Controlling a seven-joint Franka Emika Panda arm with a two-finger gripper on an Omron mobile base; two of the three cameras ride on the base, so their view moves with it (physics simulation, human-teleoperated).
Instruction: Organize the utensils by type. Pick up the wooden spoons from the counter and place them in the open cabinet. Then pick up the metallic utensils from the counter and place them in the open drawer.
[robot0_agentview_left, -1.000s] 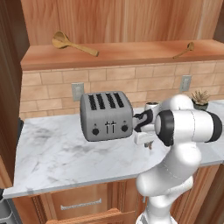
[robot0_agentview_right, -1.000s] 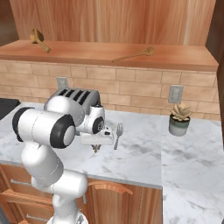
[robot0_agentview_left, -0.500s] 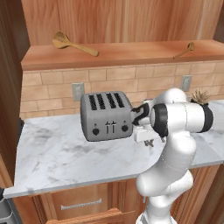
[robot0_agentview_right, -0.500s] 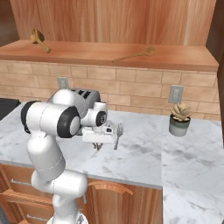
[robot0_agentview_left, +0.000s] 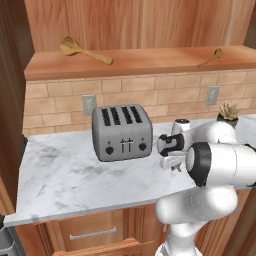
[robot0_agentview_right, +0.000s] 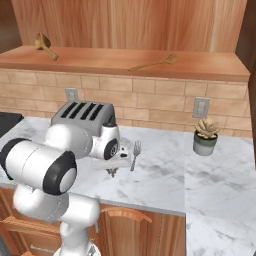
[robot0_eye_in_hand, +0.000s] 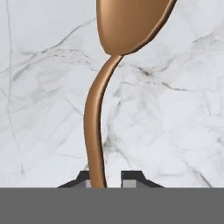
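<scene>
Open cabinet (robot0_agentview_left: 140, 62): plain wooden shelf above the brick backsplash. Both wooden spoons lie on it, one wooden spoon (robot0_agentview_left: 82, 49) at the left end, the other wooden spoon (robot0_agentview_left: 211, 57) near the right end. That half of the job looks done.

Table (robot0_agentview_left: 65, 175): white marble, grey veins. Toaster (robot0_agentview_left: 121, 132) stands toward the back wall. Small potted plant (robot0_agentview_right: 205, 136) well to the right.

Arm: bent low over the table just right of the toaster, hand (robot0_eye_in_hand: 107, 178) pointing down at the marble.

Fork (robot0_agentview_right: 135, 154): silver, lying flat on the table just beside the hand, tines toward the wall. Not yet collected.

Coppery spoon (robot0_eye_in_hand: 114, 65): hand view shows its thin handle running up from between the two fingertips to the bowl, marble behind. Hand is still open around the handle end. The spoon is not yet lifted off the marble.

Open drawer: not located from here; a slice of wood at the bottom of the left base view may be its front, uncertain.

Risks, as I judge them:
- Grip would be at the very tip of a slim curved handle; the spoon could pivot or slide out during a fast swing.
- Fork lies close; a low sweep could knock it.
- Toaster is near the elbow's path.
</scene>
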